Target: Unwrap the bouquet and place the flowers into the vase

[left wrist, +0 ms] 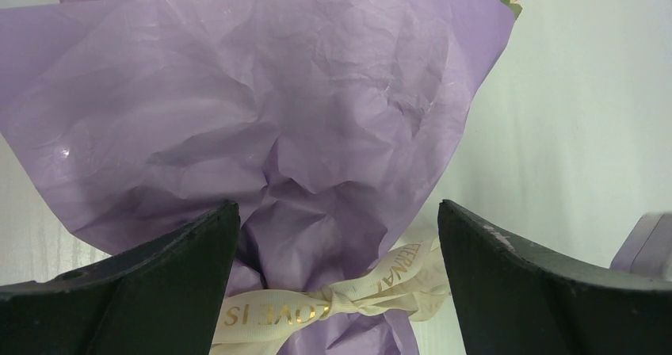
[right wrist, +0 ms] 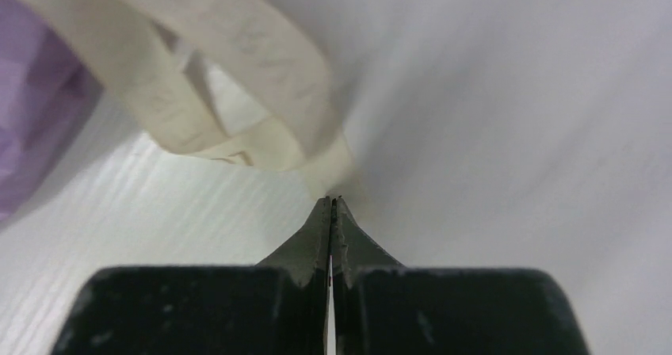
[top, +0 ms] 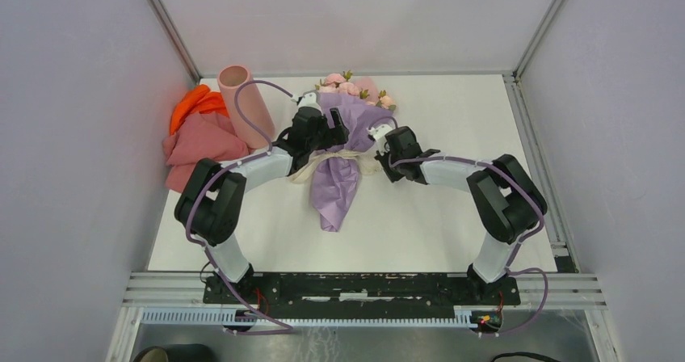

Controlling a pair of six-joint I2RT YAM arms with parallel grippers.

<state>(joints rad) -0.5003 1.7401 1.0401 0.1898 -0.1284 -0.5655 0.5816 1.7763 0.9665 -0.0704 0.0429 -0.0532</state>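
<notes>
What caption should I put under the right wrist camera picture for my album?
Right gripper pinches the tail of the cream ribbon beside the purple-wrapped bouquet.

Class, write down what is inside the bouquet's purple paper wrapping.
Pink rose heads poke out of the purple paper at its far end. Their stems are covered by the wrapping and cannot be seen.

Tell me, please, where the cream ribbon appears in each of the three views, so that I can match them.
Top external: cream ribbon at the bouquet's waist, between both arms.
Left wrist: bottom centre, knotted, between the open left gripper's fingers.
Right wrist: upper left, loops; one end seemingly pinched in the shut right gripper.
Shared landmark: the lilac paper, filling the left wrist view, at the right wrist view's left edge.
</notes>
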